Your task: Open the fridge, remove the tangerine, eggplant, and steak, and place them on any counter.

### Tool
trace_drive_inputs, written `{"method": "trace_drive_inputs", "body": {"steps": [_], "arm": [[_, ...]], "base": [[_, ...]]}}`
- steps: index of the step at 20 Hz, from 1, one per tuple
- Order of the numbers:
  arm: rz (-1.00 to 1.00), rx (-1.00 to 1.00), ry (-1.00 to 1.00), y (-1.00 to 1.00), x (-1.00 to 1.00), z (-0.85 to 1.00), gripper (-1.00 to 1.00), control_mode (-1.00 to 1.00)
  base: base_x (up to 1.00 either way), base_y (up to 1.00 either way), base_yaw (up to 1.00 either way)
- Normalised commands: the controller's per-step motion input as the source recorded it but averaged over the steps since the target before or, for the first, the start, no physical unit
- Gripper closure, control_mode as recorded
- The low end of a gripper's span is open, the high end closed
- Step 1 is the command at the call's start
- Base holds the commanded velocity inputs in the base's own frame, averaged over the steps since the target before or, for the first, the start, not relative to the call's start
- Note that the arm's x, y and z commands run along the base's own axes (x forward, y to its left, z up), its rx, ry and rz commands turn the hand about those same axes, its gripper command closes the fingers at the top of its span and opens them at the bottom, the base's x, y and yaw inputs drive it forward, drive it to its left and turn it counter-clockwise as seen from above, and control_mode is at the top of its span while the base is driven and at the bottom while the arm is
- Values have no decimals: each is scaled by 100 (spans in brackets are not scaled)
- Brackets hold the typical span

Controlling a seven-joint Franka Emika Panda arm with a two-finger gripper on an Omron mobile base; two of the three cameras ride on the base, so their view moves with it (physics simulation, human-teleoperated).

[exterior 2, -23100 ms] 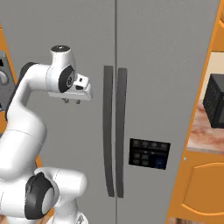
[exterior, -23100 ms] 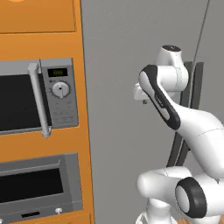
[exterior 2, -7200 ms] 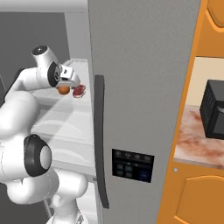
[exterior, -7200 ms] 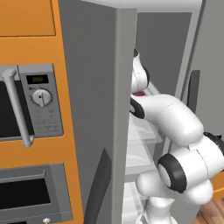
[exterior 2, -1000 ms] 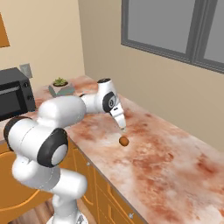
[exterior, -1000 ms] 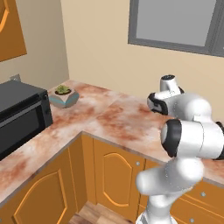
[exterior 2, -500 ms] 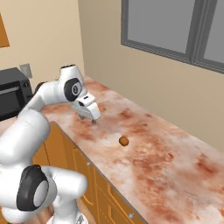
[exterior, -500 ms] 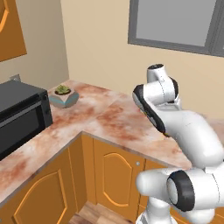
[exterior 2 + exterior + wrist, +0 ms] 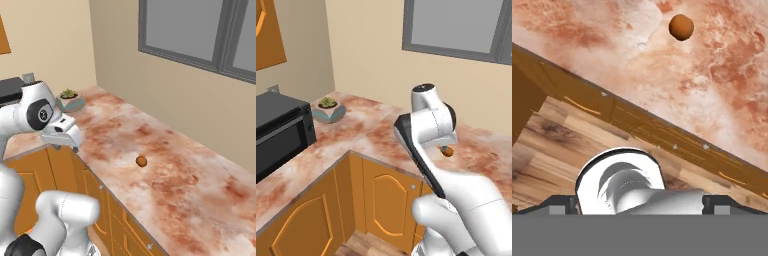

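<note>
While the end effector (image 9: 70,140) hangs off the tabletop (image 9: 190,185) edge, its opening unreadable and nothing seen held | tangerine (image 9: 141,161) sits loose mid-tabletop, well apart | risk: round fruit could roll if an arm swing knocks it | eggplant, steak likely left to fetch

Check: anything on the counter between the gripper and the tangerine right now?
Nothing visible. The tangerine sits alone on the counter, with bare marbled stone between it and the gripper, which hangs at the counter's front edge. The potted plant stands off toward the corner, out of that line.
</note>
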Motion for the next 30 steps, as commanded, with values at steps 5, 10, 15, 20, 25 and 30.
{"method": "trace_drive_inputs", "body": {"steps": [5, 10, 15, 20, 25, 30], "arm": [[9, 0, 0, 12, -19, -1, -100, 100], [0, 0, 0, 0, 0, 0, -100, 100], [0, 0, 0, 0, 0, 0, -100, 100], [0, 0, 0, 0, 0, 0, -100, 100], [0, 0, 0, 0, 0, 0, -100, 100], [0, 0, 0, 0, 0, 0, -100, 100]], "base": [[-45, 21, 23], [-62, 34, 74], [-43, 59, 74], [-25, 98, 65], [8, 93, 54], [47, 75, 23]]}}
